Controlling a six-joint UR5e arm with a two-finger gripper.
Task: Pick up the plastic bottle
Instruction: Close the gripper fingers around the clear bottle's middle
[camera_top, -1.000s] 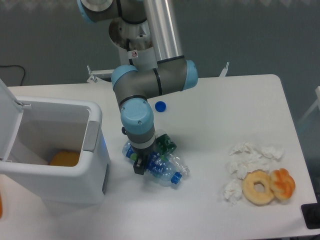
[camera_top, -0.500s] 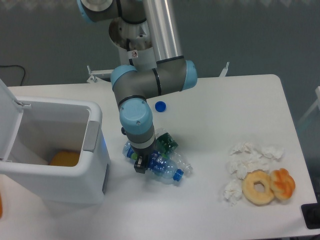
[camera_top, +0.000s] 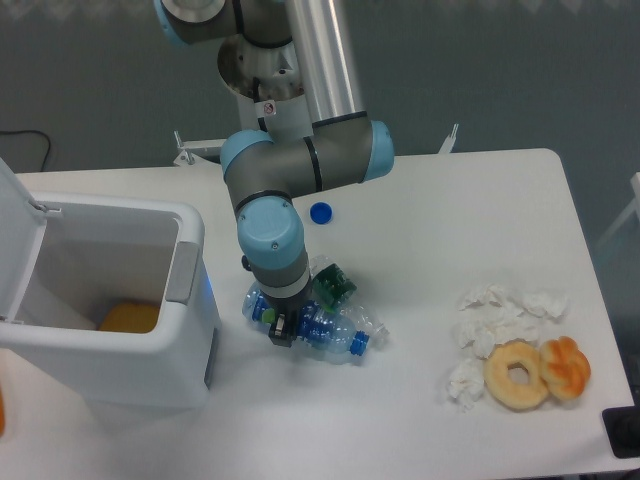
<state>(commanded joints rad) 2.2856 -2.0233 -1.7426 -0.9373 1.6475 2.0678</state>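
Observation:
The plastic bottle (camera_top: 325, 331) is clear with a blue label and a blue cap at its right end. It lies on the table, left of centre. My gripper (camera_top: 281, 329) is partly open over the bottle's left part, next to a yellow-green mark. Its fingers are mostly hidden by the bottle and the wrist. A smaller clear plastic item with a dark green label (camera_top: 332, 288) lies just behind the bottle. A loose blue cap (camera_top: 320, 212) lies farther back.
An open white bin (camera_top: 110, 300) with an orange object inside stands at the left, close to my gripper. Crumpled white tissues (camera_top: 495, 320) and a doughnut and a pastry (camera_top: 538, 371) lie at the right. The table's front edge is near the bin.
The bottle has turned slightly on the table; its capped end has swung farther back. The green-labelled item has shifted a little.

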